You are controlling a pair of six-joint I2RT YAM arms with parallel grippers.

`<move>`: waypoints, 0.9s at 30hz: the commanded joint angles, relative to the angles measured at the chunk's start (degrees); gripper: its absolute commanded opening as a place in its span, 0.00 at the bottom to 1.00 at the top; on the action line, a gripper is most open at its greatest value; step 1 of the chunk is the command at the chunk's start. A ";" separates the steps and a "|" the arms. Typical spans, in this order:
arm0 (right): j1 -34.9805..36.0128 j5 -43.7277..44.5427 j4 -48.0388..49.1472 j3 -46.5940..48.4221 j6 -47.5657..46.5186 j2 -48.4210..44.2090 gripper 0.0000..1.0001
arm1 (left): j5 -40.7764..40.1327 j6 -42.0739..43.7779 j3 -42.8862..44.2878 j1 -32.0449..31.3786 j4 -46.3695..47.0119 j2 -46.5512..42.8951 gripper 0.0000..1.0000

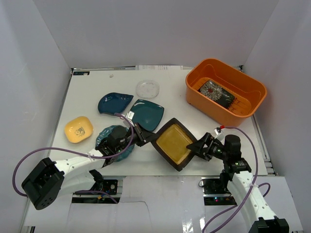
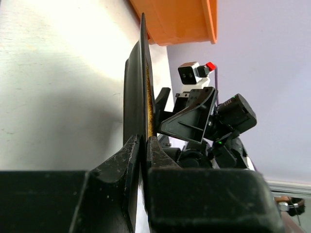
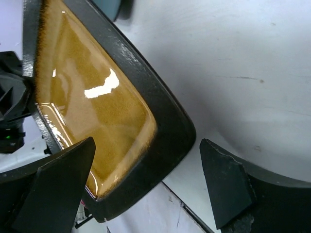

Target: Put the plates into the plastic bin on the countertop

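Your left jaws are closed tight on the rim of the amber square plate (image 1: 175,144), at its left corner. The plate hangs in front of the arms near the front edge of the desk (image 1: 92,85), well apart from the orange plastic bin (image 1: 209,109). I judge this is a handover: the bin stands on the right side, closer to the right arm, so the plate is offered to that side.

Your right jaws stand wide apart around the opposite corner and hold nothing.

The left wrist view shows the plate (image 2: 132,92) edge-on, so there you can check that the rim sits deep between the two fingers. It does not show the glazed face. The right wrist view shows this face (image 3: 92,97) and one finger on each side of the corner, both apart from it, which the top view does not make clear.

Only the top view shows the rest. The black floral plate (image 1: 216,92) lies already in the bin. The dark-blue leaf plate (image 1: 114,102), the teal square plate (image 1: 146,114), the teal scalloped plate (image 1: 104,133) and the small yellow plate (image 1: 78,129) wait on the desk.
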 commanded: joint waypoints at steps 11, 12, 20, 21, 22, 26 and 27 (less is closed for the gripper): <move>0.56 -0.60 19.28 -1.24 12.81 -3.71 0.16 | 4.07 -4.72 2.07 -0.16 5.36 -3.85 0.03; 0.56 -0.07 19.54 -0.11 12.90 -3.89 0.08 | 3.80 -4.11 2.33 -0.16 4.04 -4.30 0.17; 0.56 2.75 23.85 13.50 11.77 6.01 0.08 | -3.57 16.09 14.79 -0.16 -24.86 -6.67 0.84; 0.47 3.01 23.94 15.88 11.24 7.69 0.08 | -4.97 18.20 16.38 -0.16 -30.63 -7.37 0.85; 0.47 3.71 23.85 21.21 10.71 9.54 0.08 | -7.69 20.14 19.18 -0.16 -32.60 -7.99 0.89; -1.19 5.83 23.85 33.72 9.03 19.02 0.08 | -14.82 28.40 24.29 -0.16 -40.17 -12.73 0.98; -1.64 6.35 23.85 36.09 8.51 20.35 0.08 | -15.62 29.29 25.00 -0.16 -42.27 -14.83 0.98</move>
